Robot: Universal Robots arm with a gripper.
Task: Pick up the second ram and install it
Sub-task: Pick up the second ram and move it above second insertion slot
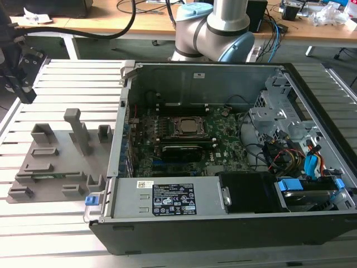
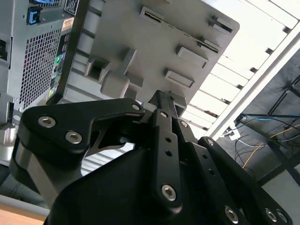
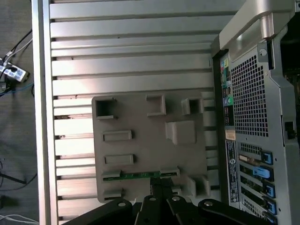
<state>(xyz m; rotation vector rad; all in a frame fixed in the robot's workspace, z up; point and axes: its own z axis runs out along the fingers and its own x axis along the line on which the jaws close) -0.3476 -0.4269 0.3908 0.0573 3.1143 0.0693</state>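
Note:
The second ram (image 3: 140, 176) is a thin green stick lying in a slot near one edge of the grey holder plate (image 3: 140, 117). In the exterior view the second ram (image 1: 54, 177) shows as a green strip at the plate's front edge. My black gripper (image 1: 26, 96) hangs high above the holder plate (image 1: 61, 151). In the first wrist view the gripper (image 3: 161, 185) has its fingertips together, with nothing between them, pointing toward the stick. The second wrist view shows the gripper (image 2: 161, 98) linkage above the holder plate (image 2: 154, 42).
An open computer case (image 1: 195, 70) lies on the slatted metal table (image 1: 50, 234), to the exterior view's right of the holder. Its motherboard (image 1: 223, 131) faces up, with cables and drive cages (image 1: 290, 123) beside it. The arm's base (image 1: 215, 28) stands behind the case.

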